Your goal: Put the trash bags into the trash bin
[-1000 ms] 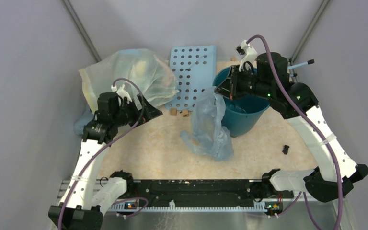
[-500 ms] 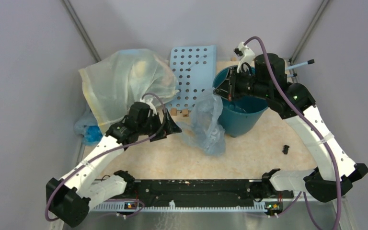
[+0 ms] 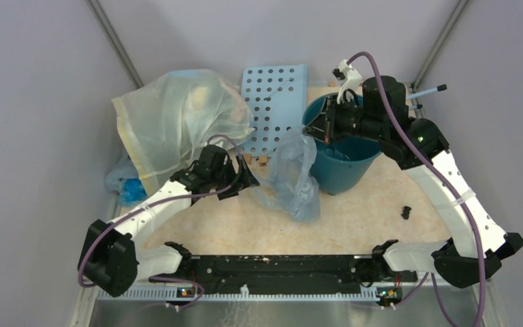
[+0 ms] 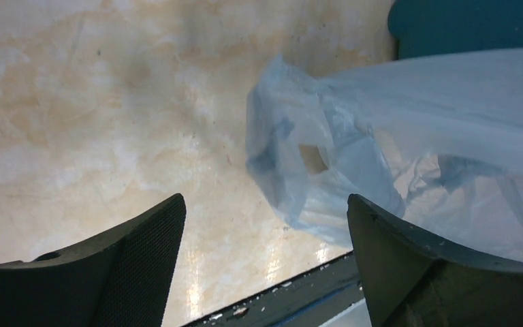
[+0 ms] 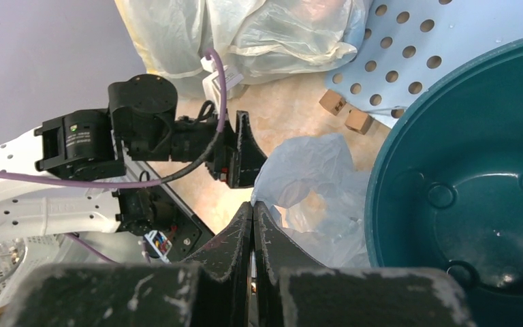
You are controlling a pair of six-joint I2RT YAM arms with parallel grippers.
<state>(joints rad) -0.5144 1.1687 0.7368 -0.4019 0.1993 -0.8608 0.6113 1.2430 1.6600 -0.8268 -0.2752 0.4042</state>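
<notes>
The pale blue trash bag (image 3: 293, 178) hangs from my right gripper beside the dark teal trash bin (image 3: 346, 165) down onto the table. My right gripper (image 3: 315, 129) is shut on the bag's top edge just over the bin's rim; in the right wrist view the jaws (image 5: 253, 204) are pressed together with the bag (image 5: 313, 178) spreading out beyond them and the bin's inside (image 5: 470, 170) to the right. My left gripper (image 3: 250, 178) is open and empty, low over the table, just left of the bag. In the left wrist view the bag (image 4: 354, 170) lies ahead between the fingertips (image 4: 264, 199), with the bin (image 4: 463, 24) behind.
A large yellowish bag (image 3: 177, 116) sits at the back left. A light blue perforated panel (image 3: 272, 102) leans at the back, left of the bin, with small wooden blocks (image 3: 264, 161) at its foot. A small black part (image 3: 405, 212) lies at the right. The black front rail (image 3: 279, 266) runs along the near edge.
My left arm has swung from beside the yellowish bag rightward and down to the trash bag's left side. The bag's lower part has bunched up a little. The right gripper has held still.
</notes>
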